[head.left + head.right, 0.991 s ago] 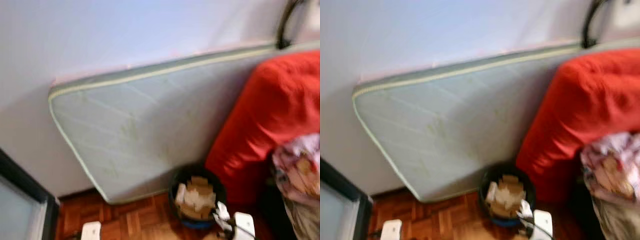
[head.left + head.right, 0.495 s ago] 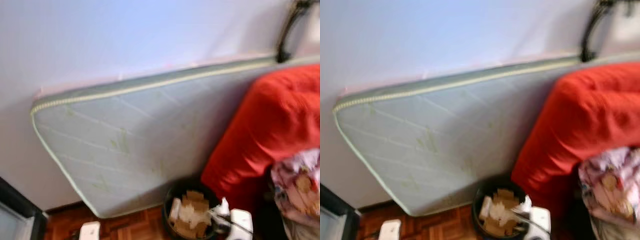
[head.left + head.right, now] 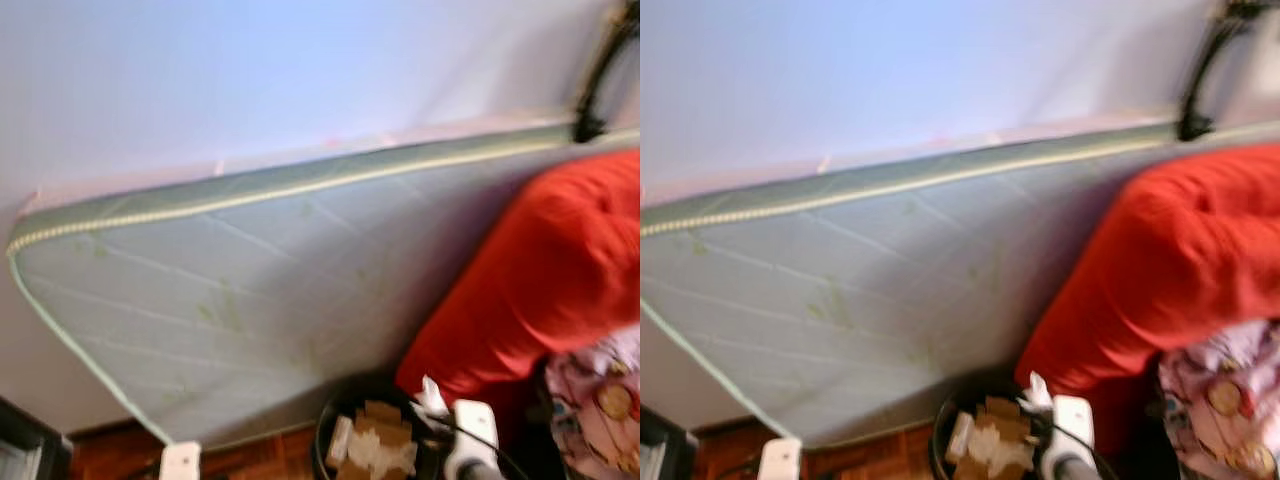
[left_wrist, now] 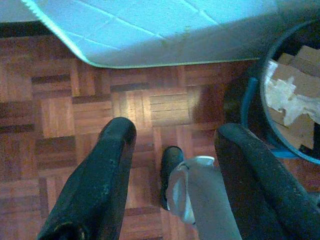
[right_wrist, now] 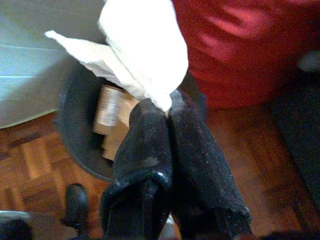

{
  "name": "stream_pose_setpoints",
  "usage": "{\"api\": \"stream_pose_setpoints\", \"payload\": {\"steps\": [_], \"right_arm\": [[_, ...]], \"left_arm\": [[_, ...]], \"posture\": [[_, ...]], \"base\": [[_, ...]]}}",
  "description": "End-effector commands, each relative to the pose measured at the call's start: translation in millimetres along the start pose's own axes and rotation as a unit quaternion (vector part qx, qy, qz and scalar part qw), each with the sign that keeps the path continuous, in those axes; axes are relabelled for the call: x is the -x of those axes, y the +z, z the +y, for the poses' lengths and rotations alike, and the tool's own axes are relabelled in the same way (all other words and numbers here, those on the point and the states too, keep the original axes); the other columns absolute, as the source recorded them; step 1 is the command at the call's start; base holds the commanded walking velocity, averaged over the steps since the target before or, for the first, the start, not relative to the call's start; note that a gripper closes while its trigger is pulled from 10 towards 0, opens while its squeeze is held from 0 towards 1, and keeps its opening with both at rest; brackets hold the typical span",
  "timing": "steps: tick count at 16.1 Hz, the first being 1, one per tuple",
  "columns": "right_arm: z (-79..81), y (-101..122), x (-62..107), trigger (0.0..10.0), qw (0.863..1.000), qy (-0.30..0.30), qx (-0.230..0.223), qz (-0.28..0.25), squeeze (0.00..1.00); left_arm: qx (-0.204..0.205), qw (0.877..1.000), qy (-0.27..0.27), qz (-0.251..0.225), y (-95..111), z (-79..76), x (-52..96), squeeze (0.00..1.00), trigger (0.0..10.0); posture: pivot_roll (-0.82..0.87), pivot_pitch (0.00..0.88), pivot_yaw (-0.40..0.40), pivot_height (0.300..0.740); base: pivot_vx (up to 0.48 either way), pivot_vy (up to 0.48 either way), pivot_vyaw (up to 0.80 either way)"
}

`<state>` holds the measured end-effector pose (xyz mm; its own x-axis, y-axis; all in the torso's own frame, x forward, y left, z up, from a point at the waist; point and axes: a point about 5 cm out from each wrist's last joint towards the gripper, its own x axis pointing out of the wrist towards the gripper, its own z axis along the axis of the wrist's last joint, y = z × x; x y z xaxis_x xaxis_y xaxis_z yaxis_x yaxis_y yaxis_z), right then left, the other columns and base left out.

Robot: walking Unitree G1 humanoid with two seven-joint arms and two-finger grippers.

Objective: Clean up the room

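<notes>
A crumpled white tissue point(image 5: 142, 50) is pinched between the clenched fingers of the right claw point(image 5: 167, 107), held just above the dark bin point(image 5: 75, 125) already holding cardboard scraps point(image 3: 375, 440); judging by this, the pickup is done and only the drop is left. The left claw point(image 4: 172, 145) hangs released and empty over the parquet floor point(image 4: 60, 110). Behind the bin, a pale green mattress point(image 3: 250, 300) leans on the wall beside a red cushion point(image 3: 550, 260).

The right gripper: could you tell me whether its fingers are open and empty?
No, the right gripper is shut on a crumpled white tissue above the black bin.
</notes>
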<state>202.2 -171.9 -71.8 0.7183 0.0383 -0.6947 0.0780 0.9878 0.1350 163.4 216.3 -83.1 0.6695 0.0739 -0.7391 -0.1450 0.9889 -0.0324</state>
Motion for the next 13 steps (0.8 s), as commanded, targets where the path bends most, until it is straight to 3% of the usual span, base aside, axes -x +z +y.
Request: {"api": "stream_pose_setpoints", "payload": {"steps": [1,4,6,7,9,13], "right_arm": [[2.2,-1.9,0.6,10.0,1.0,0.007,-0.001,-0.001,0.0],[11.1,19.2,-3.8,10.0,0.998,0.037,0.008,-0.053,0.0],[17.5,38.4,-6.6,10.0,0.994,0.055,0.016,-0.096,0.0],[22.1,54.1,-8.1,10.0,0.989,0.064,0.017,-0.13,0.0],[30.8,70.0,-8.4,10.0,0.982,0.083,0.021,-0.17,0.0],[35.9,77.1,-6.0,10.0,0.975,0.086,0.023,-0.203,0.0]], "left_arm": [[0.007,1.0,0.001,-0.008,-0.8,3.0,1.5,0.0,10.0],[0.011,0.999,-0.011,-0.042,4.4,1.4,2.2,0.0,10.0],[-0.005,0.981,-0.042,-0.188,83.9,-23.2,-11.1,0.0,10.0],[-0.013,0.961,-0.056,-0.271,126.8,-37.8,-9.3,0.0,10.0],[-0.027,0.943,-0.067,-0.324,147.1,-45.5,-2.5,0.0,10.0],[-0.03,0.93,-0.068,-0.361,154.9,-44.5,7.2,0.0,10.0]], "posture": [[0.02,0.017,0.015,0.74],[0.02,0.025,0.015,0.74],[0.02,0.029,0.015,0.74],[0.02,0.031,0.013,0.74],[0.02,0.033,0.011,0.74],[0.03,0.037,0.012,0.74]], "base": [[0.0,0.0,0.0],[0.0,0.0,0.0],[0.0,0.0,0.0],[0.0,0.0,0.0],[0.0,0.0,0.0],[0.0,0.0,0.0]]}}
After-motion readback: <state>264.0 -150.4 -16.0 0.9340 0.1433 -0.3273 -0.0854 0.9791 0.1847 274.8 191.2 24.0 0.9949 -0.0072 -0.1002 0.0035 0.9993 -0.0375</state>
